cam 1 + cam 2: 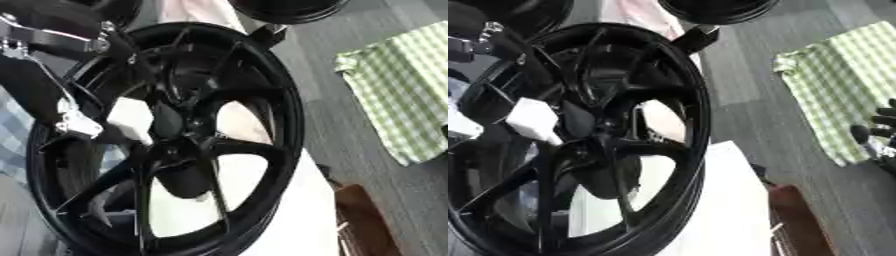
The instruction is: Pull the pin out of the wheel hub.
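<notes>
Left eye view: the left hand (131, 117) is seen reaching in from the upper left, its black arm with silver joints crossing the rim of the wheel hub (289, 125). The hand is set against the middle of the hub, where a white block-shaped part (129, 119) is seen beside the dark centre cap; whether the fingers are curled round anything cannot be told, since they merge with the black spokes. The pin itself cannot be made out among the dark parts at the centre.

The wheel hub is laid face up and slightly tilted, its black spokes spread from the centre, and it fills most of the view. It is rested on a white surface (728, 210), which shows through the gaps between the spokes.

In the right eye view, the right hand (878, 131) is shown at the right edge, well apart from the hub, with dark fingertips held relaxed and nothing in them. It is placed over a green-and-white checked cloth (398, 85) lying on the grey floor (350, 145). A brown wooden piece (363, 215) is seen beside the white surface at the lower right. A second black wheel (284, 10) is partly shown at the top edge.
</notes>
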